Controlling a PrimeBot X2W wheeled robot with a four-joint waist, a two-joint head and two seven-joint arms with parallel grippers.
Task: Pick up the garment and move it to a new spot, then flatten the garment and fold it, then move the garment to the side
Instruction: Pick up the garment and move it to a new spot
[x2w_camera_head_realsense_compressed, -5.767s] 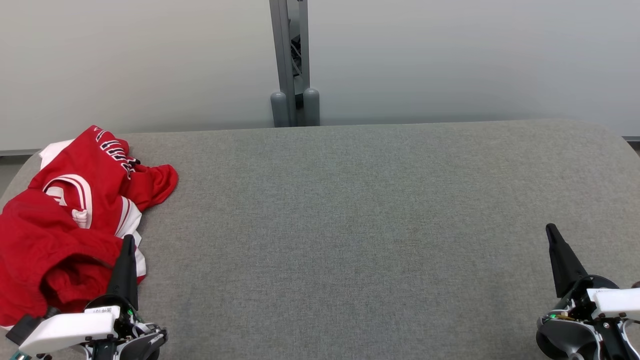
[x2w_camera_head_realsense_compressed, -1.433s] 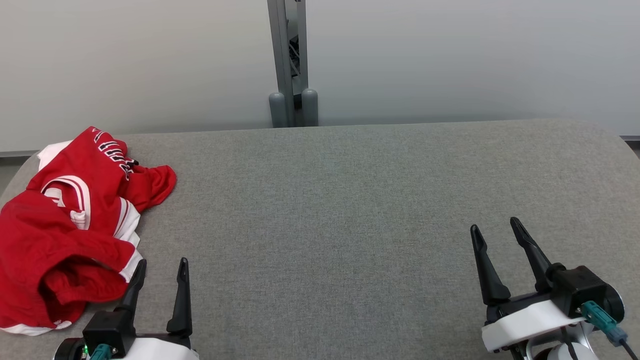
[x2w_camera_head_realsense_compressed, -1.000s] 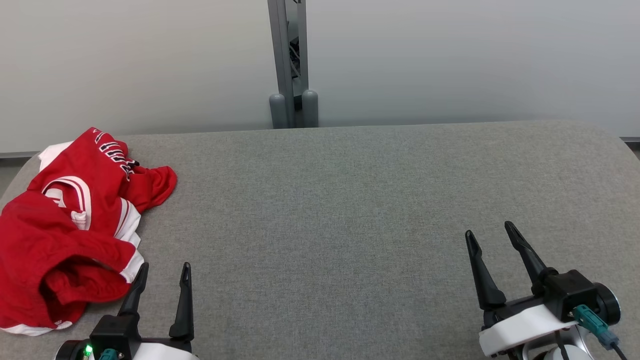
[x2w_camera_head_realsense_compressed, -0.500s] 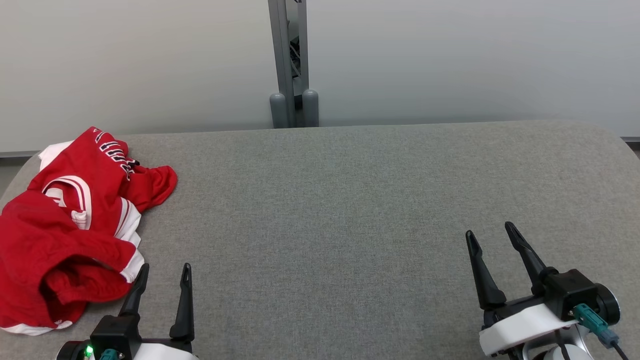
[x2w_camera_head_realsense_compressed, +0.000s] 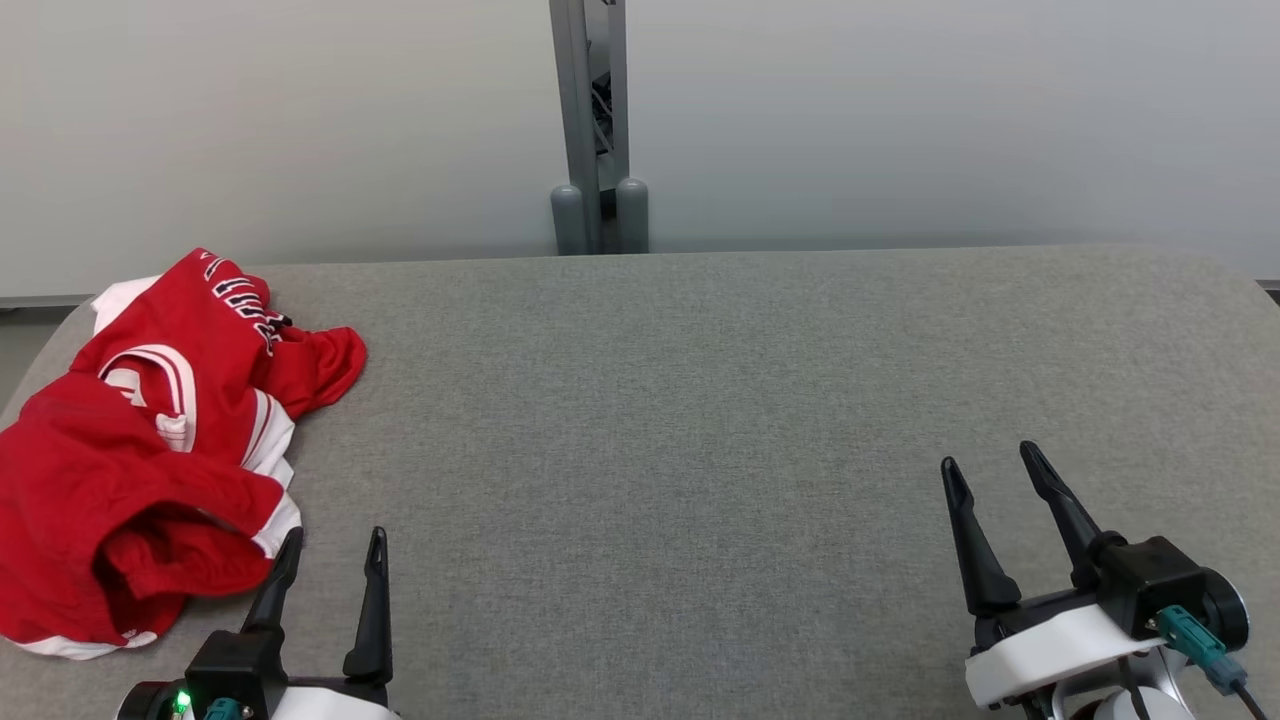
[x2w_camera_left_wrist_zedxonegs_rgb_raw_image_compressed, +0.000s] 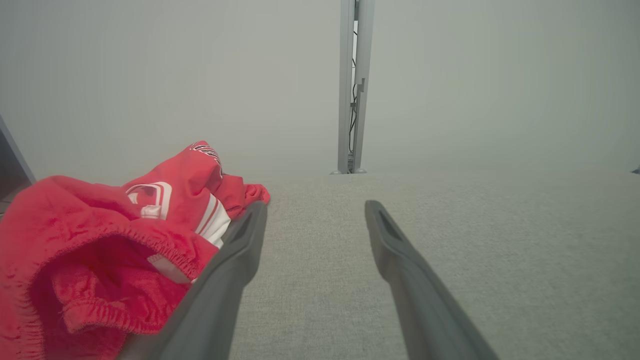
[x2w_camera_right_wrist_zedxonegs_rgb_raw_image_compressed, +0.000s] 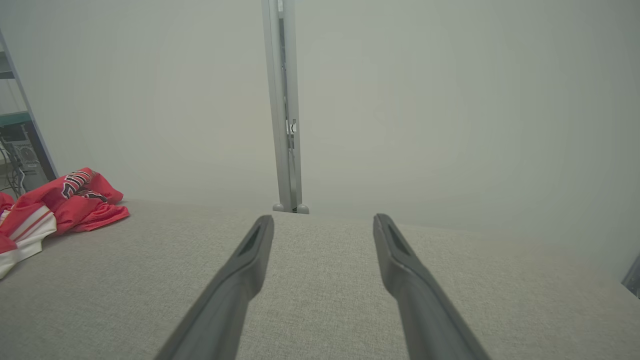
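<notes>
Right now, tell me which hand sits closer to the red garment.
The left hand: it stands right beside the garment; the right hand is far across.

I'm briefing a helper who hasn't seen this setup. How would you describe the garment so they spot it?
Find the wide grey fabric table before the pale wall. At its left end lies the garment, a crumpled heap left of the left tool. It alone is bright red with white stripes.

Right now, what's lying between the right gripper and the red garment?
Nothing lies there: in the head view the grey fabric surface between the right gripper and the red garment is bare. The left gripper sits beside the garment.
</notes>
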